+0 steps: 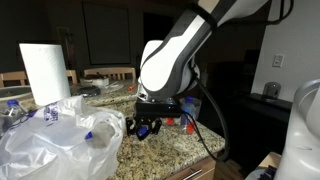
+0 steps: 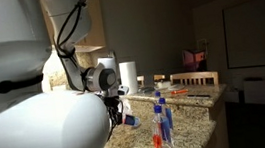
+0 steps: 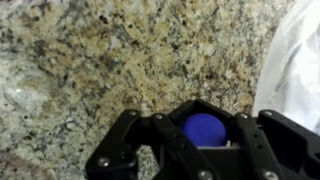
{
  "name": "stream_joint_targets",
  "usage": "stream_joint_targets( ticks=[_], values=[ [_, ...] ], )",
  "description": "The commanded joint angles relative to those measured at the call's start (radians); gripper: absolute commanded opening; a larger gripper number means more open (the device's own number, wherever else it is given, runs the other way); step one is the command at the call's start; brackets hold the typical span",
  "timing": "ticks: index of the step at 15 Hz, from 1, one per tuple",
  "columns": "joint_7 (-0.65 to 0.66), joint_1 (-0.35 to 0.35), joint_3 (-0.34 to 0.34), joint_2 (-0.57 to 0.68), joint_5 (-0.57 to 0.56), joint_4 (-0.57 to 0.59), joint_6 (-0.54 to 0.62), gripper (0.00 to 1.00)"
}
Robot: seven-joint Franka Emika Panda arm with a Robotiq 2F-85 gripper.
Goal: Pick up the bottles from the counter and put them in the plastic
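The black two-fingered claw (image 1: 145, 127) is pressed together on a small clear plastic bottle with a round blue cap (image 3: 205, 130). In the wrist view the cap sits between the black fingers (image 3: 130, 145), and the rest of the bottle is hidden beneath them. The claw hangs from a thick white robot arm (image 1: 175, 55) and is low over the speckled tan-brown granite worktop (image 3: 100, 60).

The large crinkled translucent whitish plastic bag (image 1: 60, 145) lies on the worktop, and the claw with its bottle is just beside the bag's edge. That edge shows as a white fold (image 3: 295, 60) in the wrist view. Blue and white patches show through the bag's upper part (image 1: 50, 113), too blurred to identify.

More small bottles with blue caps and red on them stand upright beyond the claw, on the side away from the bag. A tall white paper towel roll (image 1: 45, 72) stands upright behind the bag.
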Motion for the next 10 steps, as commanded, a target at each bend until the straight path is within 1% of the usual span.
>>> stream_joint_targets(
  ticks=[1, 5, 10],
  values=[
    [-0.019, -0.035, 0.025, -0.093, -0.035, 0.012, -0.109, 0.02],
    [-0.074, -0.029, 0.016, -0.126, 0.01, 0.029, -0.166, 0.02],
    [-0.114, -0.048, -0.007, -0.136, 0.019, 0.054, -0.217, 0.02]
  ],
)
